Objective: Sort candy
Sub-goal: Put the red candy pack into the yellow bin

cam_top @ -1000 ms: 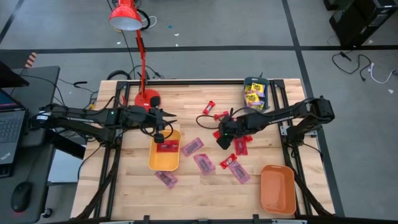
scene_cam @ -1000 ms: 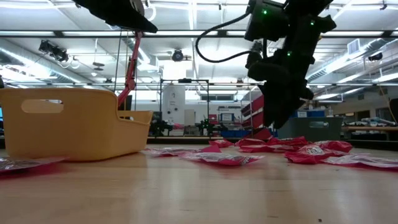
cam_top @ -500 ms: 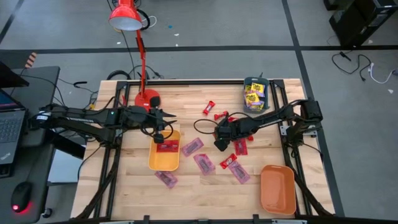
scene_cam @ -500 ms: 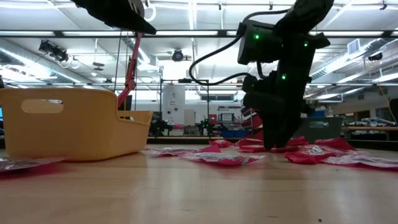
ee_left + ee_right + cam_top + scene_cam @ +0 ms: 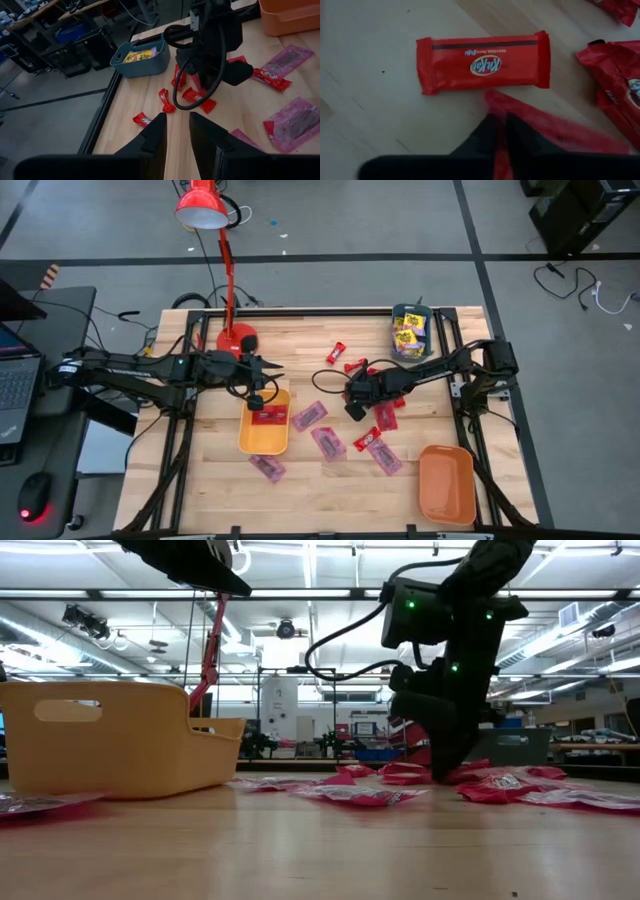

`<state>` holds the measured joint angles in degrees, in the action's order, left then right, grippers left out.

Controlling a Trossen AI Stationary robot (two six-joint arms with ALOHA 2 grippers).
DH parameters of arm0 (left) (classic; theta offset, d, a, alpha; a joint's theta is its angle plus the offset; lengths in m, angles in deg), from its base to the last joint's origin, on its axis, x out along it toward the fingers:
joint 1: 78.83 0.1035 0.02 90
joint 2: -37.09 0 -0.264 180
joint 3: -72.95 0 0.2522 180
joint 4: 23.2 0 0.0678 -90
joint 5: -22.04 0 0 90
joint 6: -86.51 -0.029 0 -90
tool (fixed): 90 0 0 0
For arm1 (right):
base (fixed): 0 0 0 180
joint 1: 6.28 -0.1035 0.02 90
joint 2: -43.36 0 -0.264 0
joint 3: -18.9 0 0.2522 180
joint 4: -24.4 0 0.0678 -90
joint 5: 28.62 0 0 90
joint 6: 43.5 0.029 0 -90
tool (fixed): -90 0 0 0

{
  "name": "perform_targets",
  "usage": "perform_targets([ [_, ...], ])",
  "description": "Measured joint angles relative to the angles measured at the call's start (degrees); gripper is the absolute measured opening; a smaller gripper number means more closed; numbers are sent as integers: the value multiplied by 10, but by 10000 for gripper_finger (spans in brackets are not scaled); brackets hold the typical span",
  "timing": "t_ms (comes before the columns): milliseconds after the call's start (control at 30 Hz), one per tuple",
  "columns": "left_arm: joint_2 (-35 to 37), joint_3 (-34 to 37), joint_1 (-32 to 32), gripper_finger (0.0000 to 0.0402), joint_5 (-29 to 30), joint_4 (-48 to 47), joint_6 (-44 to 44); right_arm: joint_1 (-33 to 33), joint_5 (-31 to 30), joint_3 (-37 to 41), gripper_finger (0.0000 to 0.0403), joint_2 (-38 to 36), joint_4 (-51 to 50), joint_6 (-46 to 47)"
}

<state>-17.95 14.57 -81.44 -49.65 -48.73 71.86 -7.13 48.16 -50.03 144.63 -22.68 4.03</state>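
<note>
A: Item 1, right gripper (image 5: 352,402)?
B: Down at the table's middle among red sweets. In its wrist view the fingers (image 5: 490,131) are pinched together on the edge of a red wrapper (image 5: 545,125); a second red bar (image 5: 482,62) lies flat just beside it.

A: Item 2, left gripper (image 5: 256,398)?
B: Above the yellow tray (image 5: 265,425), fingers (image 5: 152,137) a narrow gap apart, nothing between them.

A: Item 3, candy locations?
B: 1 red piece in the yellow tray. Pinkish-purple packets (image 5: 327,442) loose on the wood near that tray. Yellow packets (image 5: 408,330) in the teal tray (image 5: 400,310) at the far edge. Orange tray (image 5: 446,483) at the near right corner.
</note>
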Motion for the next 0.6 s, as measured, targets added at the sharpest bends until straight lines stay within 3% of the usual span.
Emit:
perform_targets([
  [67, 0, 0, 0, 86, 0, 0, 0, 0, 11, 0, 9, -10, 0, -13],
  [300, 0, 0, 0, 86, -17, -2, 1, -1, 37, 2, 2, -88, -6, -34],
  [467, -10, 0, 0, 86, -73, -2, 1, -1, 37, 2, 0, -147, 3, -55],
  [600, -40, 0, 0, 86, -116, 18, -1, -1, 54, 2, 0, -181, 70, -91],
])
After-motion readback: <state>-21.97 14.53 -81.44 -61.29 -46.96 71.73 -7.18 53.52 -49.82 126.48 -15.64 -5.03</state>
